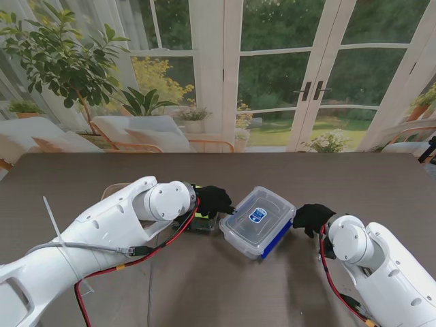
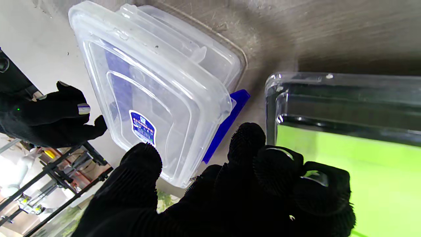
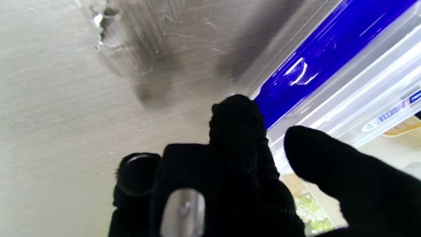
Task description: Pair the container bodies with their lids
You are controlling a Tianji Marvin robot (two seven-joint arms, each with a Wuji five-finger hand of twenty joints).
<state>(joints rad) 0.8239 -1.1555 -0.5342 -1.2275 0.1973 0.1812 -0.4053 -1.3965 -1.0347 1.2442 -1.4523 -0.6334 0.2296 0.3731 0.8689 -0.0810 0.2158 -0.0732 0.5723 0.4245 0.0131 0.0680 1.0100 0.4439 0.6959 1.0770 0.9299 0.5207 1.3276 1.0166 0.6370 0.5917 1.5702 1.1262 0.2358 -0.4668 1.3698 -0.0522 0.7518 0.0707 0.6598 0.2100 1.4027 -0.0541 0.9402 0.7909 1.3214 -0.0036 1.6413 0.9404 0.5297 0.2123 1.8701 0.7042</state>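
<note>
A clear box [image 1: 257, 222] with its clear lid on and a blue label lies at the table's middle; a blue latch [image 1: 276, 240] runs along its near right side. My left hand [image 1: 214, 200] rests at the box's left corner, thumb [image 2: 142, 161] against the lid's edge [image 2: 154, 92], other fingers curled, holding nothing. Beside those fingers is a second clear container with a green inside [image 2: 345, 138], partly under the hand [image 1: 201, 222]. My right hand [image 1: 313, 218] is at the box's right corner, one fingertip [image 3: 237, 115] by the blue latch [image 3: 312, 62], thumb apart.
A pale beige object [image 1: 113, 191] peeks out behind my left forearm; I cannot tell what it is. The dark table [image 1: 354, 184] stretches back to the far edge by the glass doors. Red and grey cables [image 1: 129, 262] hang along the left arm.
</note>
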